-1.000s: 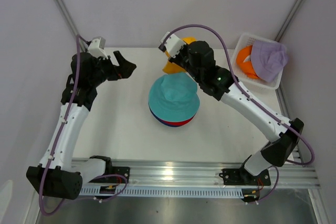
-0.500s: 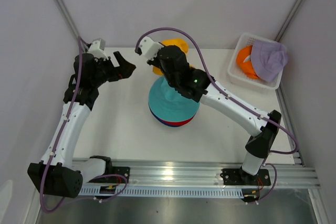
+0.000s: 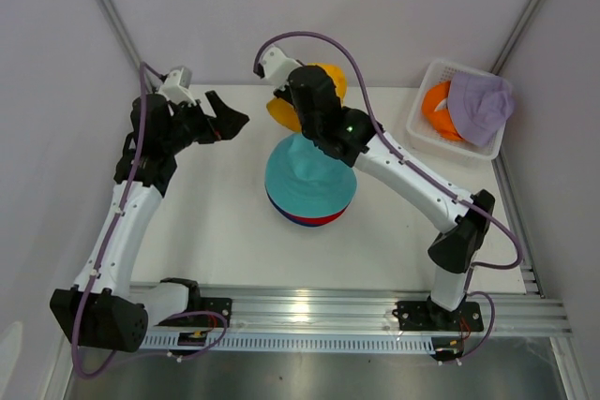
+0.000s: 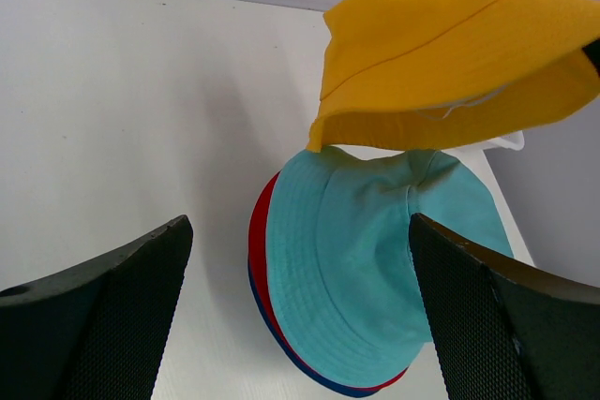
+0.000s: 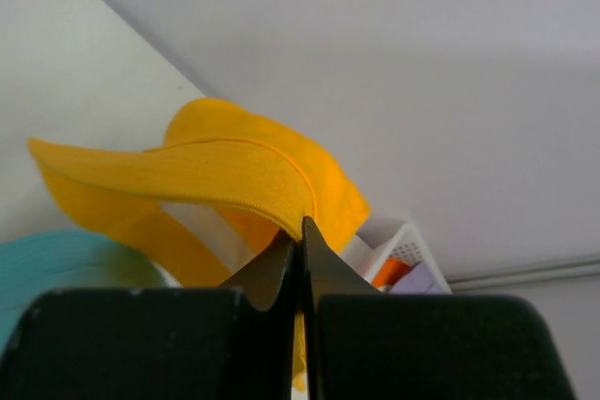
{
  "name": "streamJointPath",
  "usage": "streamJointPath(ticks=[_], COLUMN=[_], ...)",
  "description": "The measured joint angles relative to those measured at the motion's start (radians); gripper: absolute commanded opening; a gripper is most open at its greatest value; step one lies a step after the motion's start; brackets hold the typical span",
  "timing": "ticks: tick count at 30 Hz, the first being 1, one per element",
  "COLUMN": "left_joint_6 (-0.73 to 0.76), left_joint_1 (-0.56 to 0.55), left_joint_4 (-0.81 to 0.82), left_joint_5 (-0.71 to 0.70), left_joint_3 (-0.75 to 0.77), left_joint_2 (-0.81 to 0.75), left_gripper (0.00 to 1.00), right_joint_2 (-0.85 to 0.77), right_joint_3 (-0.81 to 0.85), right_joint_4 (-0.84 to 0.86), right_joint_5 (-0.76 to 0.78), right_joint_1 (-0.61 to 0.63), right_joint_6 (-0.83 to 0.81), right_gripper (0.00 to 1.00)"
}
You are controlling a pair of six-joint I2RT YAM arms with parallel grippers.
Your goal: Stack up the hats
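Off at the table's far right corner sits a white plastic lattice basket [image 3: 448,148], and two soft fabric bucket hats lie in it: an orange one [image 3: 436,105] on the left and a lavender one [image 3: 480,105] draped over the right side, overlapping the orange hat's edge.

Near the middle of the white table [image 3: 216,222] three more bucket hats are stacked. The teal hat [image 3: 309,175] is on top, with the red brim [image 4: 259,231] showing below it and a thin navy edge [image 4: 292,360] at the very bottom.

The yellow bucket hat [image 4: 441,53] hangs in the air above the far edge of that stack. The right gripper [image 5: 300,227] has its jaws pressed together on the brim, and the fabric sags to either side of the pinch. From the left wrist the lower brim looks very close to the teal crown; contact cannot be told.

Seen from above, the right arm [image 3: 412,170] reaches diagonally across the far part of the stack and covers much of the yellow hat.

The left gripper [image 3: 230,111] hovers left of the stack, apart from it, with fingers spread wide and nothing between them.

A purple cable [image 3: 375,58] arcs over the right arm, and an aluminium rail [image 3: 356,311] runs along the near edge.
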Motion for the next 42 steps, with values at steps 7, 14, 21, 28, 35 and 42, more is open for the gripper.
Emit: streamJointPath(ticks=[7,14,21,28,35,42], left_joint_6=[-0.005,-0.030,-0.052,-0.061,-0.080,-0.089], left_joint_1=[0.000,0.000,0.002,0.002,0.002,0.002], left_joint_4=[0.002,0.008,0.028,0.054,0.064,0.088], left_joint_5=[0.002,-0.015,-0.019,-0.015,-0.014,-0.004], left_joint_3=[0.000,-0.040,-0.064,-0.089,-0.126,-0.134], left_joint_2=[0.024,0.029,0.032,0.031,0.034,0.060], left_gripper=[0.99,0.99,1.00,1.00,0.99,1.00], right_joint_2=[-0.058,-0.176,-0.412,-0.538,-0.515,-0.498], right_joint_3=[-0.134,-0.301,-0.499,-0.609,-0.694,-0.705], right_joint_4=[-0.048,-0.101,-0.116,-0.102,-0.086,-0.169], right_joint_5=[0.021,0.006,-0.091,-0.268,-0.361,-0.497], right_joint_1=[0.145,0.188,0.208,0.237,0.277,0.294], right_joint_6=[0.078,0.193,0.226,0.263,0.285,0.336], right_gripper=[0.00,0.00,0.00,0.03,0.17,0.88])
